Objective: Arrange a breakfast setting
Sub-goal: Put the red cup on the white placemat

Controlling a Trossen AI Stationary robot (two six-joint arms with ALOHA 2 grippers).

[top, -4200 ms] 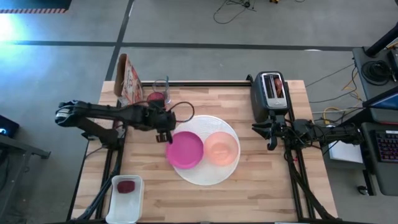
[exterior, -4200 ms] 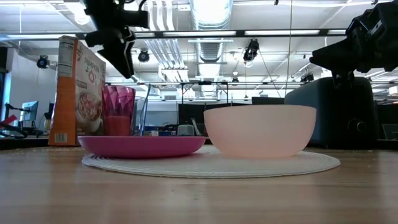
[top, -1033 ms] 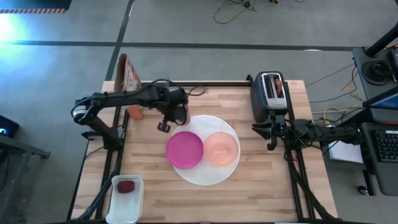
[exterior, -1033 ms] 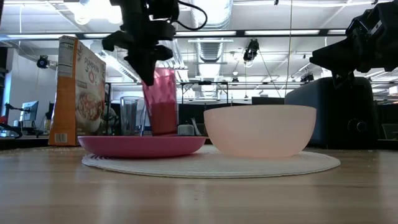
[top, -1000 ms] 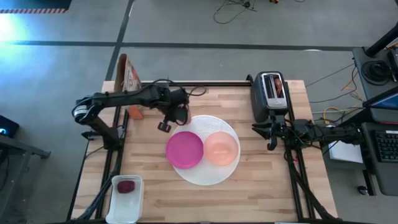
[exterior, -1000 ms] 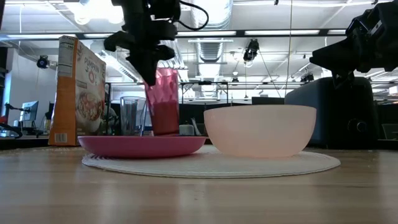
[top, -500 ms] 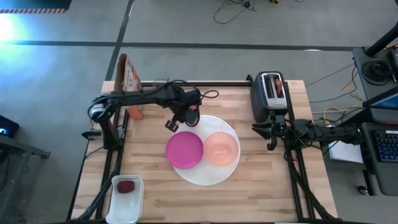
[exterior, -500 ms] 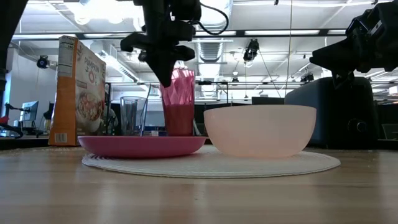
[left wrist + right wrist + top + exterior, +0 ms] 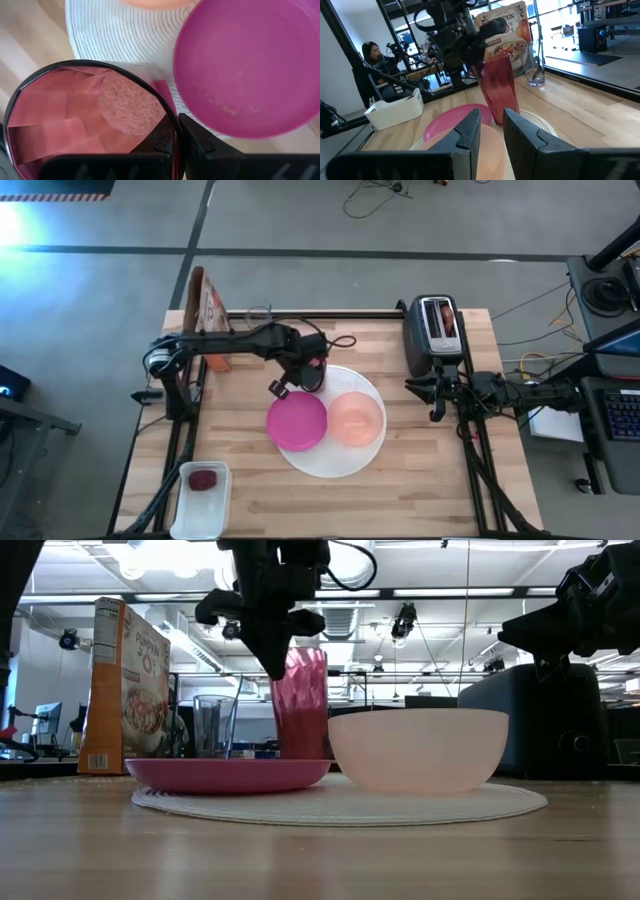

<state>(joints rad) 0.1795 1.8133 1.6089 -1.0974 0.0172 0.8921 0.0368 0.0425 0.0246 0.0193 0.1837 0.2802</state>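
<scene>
Wooden table (image 9: 400, 480); white plate (image 9: 330, 465), toaster (image 9: 433, 335), cereal box (image 9: 205, 315), white tray (image 9: 203, 505)

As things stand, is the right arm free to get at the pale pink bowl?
Probably yes. The right gripper waits empty at the table's right edge, and bare table lies between it and the pale pink bowl.

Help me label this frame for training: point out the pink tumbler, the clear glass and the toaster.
pink tumbler (image 9: 303, 705), low view, middle of its faceted side.
clear glass (image 9: 213, 727), low view, middle of its wall.
toaster (image 9: 432, 337), high view, its dark top beside the slots.
</scene>
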